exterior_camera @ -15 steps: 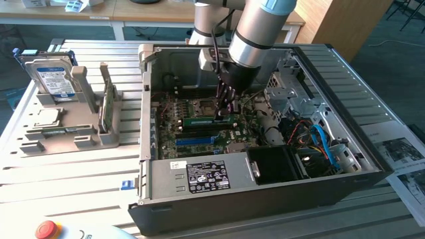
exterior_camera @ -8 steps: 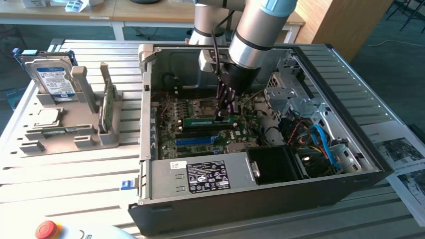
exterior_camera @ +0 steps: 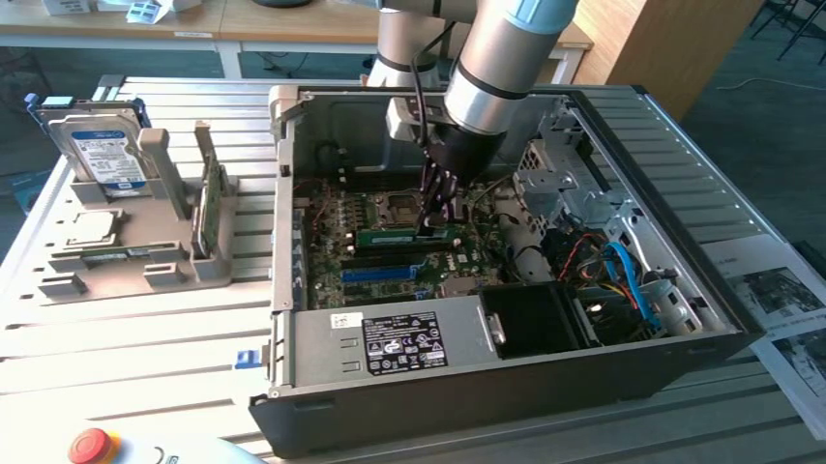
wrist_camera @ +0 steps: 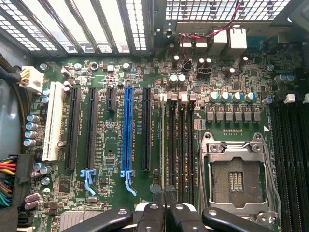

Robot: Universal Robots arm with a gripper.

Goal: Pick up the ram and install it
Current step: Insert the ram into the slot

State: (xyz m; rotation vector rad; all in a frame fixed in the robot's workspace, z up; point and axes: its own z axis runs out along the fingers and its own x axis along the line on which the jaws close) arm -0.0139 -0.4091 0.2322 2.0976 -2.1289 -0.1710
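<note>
You won't get a legible word out of any of this. The black rectangular label [exterior_camera: 405,344] on the grey metal power-supply box [exterior_camera: 323,365] carries white print and marks, all too fine to read. The same goes for the small white sticker [exterior_camera: 340,320] beside it, the blue label [exterior_camera: 106,155] on the silver hard drive [exterior_camera: 80,118], the printed paper sheets [exterior_camera: 779,295] and the tiny white lettering on the green motherboard [wrist_camera: 111,140].

Daylight brightens the pale slatted metal table [exterior_camera: 155,319]; the open dark-grey computer case [exterior_camera: 516,391] lies shadowed inside; white glare pours through its perforated wall [wrist_camera: 217,9] beyond my black gripper [wrist_camera: 164,208].
</note>
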